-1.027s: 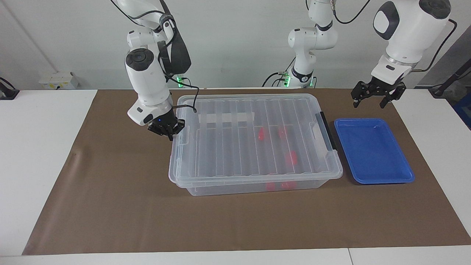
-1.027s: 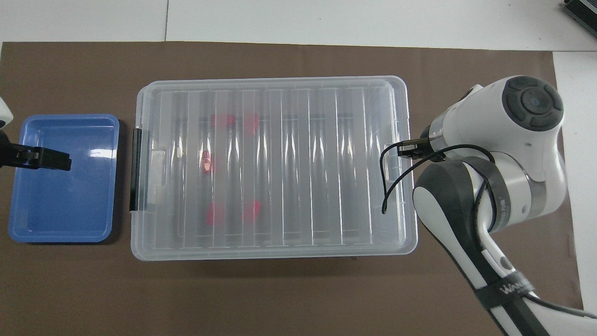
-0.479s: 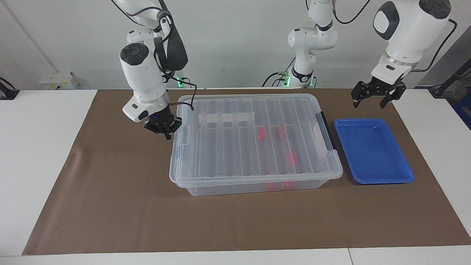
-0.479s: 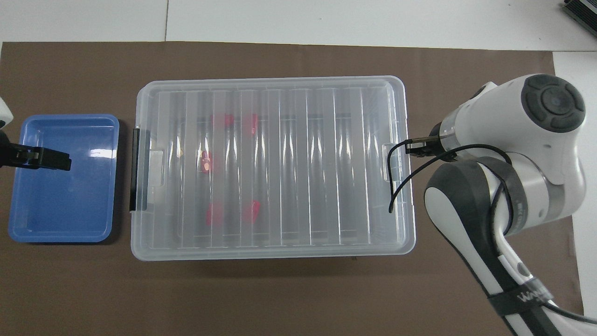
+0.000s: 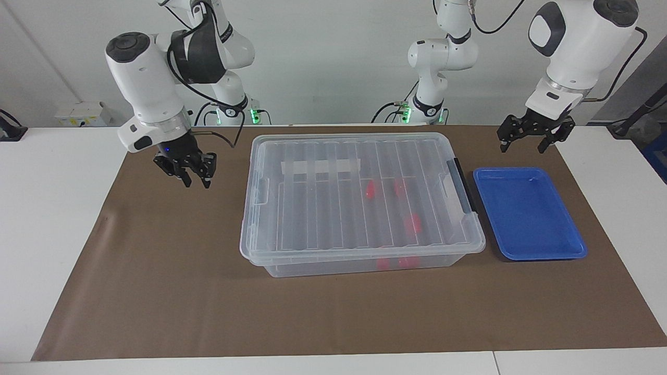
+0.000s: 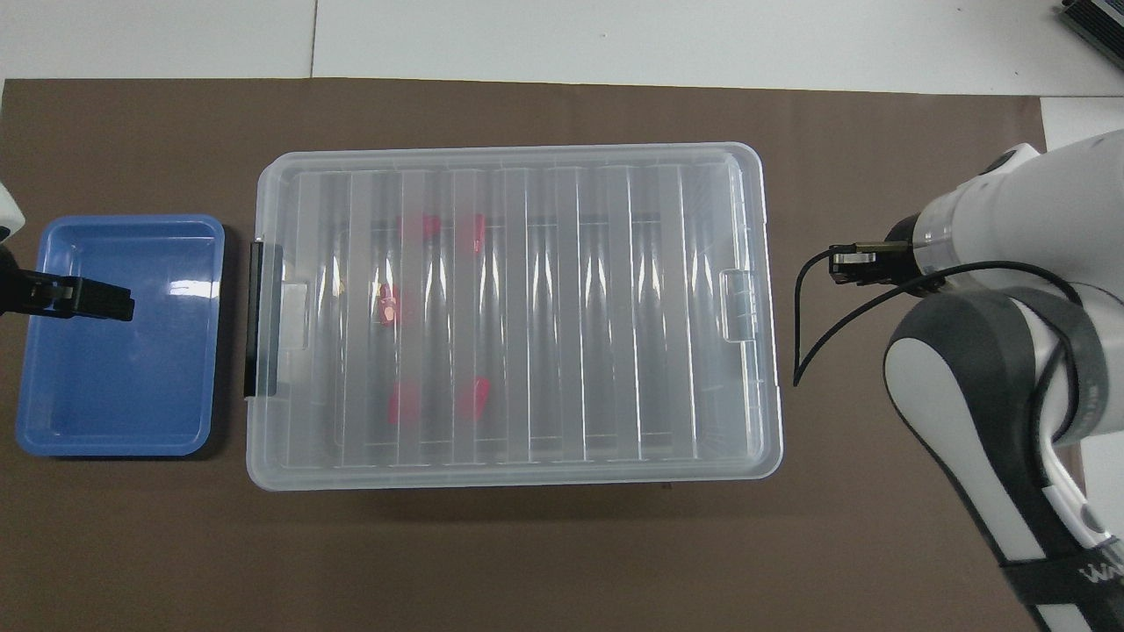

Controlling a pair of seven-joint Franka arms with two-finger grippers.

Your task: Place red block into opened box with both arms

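Pulling away from the box's end, the right gripper (image 5: 193, 174) is now hanging over bare brown mat (image 5: 156, 271) at about nine o'clock of the box (image 5: 359, 203) in the facing view, its fingers parted and gripping nothing. Red blocks (image 5: 412, 224) are lying inside the box, clustered toward the left arm's end, showing blurred through the ribbed clear lid (image 6: 514, 307), which is sitting flat on the box. The black latch handle (image 5: 461, 185) is lying along the end that faces the blue tray (image 5: 529, 213). That tray is sitting just beside the box at three o'clock in the facing view, with no block in it. Over it the left gripper (image 5: 529, 138) is waiting, fingers spread wide and empty. Judging by this, the placing looks finished and the lid is back on; little seems left beyond both arms retiring.
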